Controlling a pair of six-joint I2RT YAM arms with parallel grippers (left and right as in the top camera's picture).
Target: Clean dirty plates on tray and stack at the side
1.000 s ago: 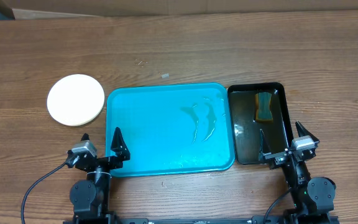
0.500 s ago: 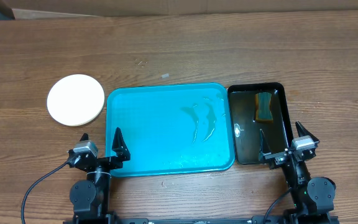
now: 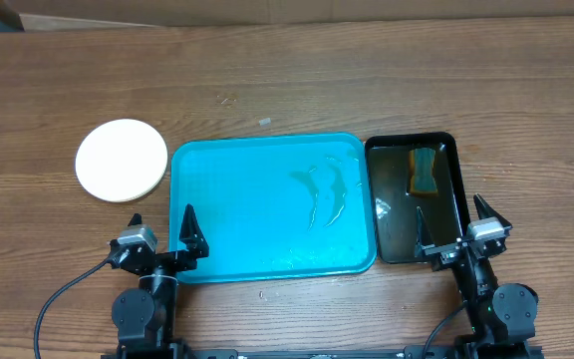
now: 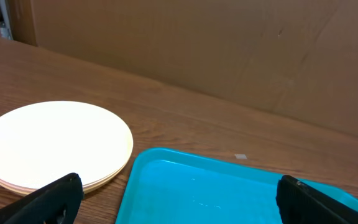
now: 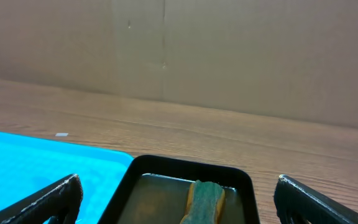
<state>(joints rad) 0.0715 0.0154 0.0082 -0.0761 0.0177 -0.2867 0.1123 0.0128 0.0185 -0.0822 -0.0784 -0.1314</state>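
Note:
The plates (image 3: 122,160) sit stacked on the wood, left of the turquoise tray (image 3: 257,199); the top one is plain white, and the left wrist view shows the stack's layered rims (image 4: 55,146). The tray (image 4: 185,186) holds no plates, only a wet streak (image 3: 327,191). At the tray's near-left corner my left gripper (image 3: 162,227) rests open with nothing between its fingers (image 4: 51,198). My right gripper (image 3: 456,221) rests open over the near end of the black tray (image 3: 456,199), fingers (image 5: 42,202) apart and bare.
The black tray (image 5: 135,180) holds shallow liquid and a green-topped yellow sponge (image 3: 424,170), also visible as the sponge (image 5: 204,200) in the right wrist view. Cardboard panels (image 4: 229,43) stand along the far table edge. Small crumbs (image 3: 265,122) lie on the wood.

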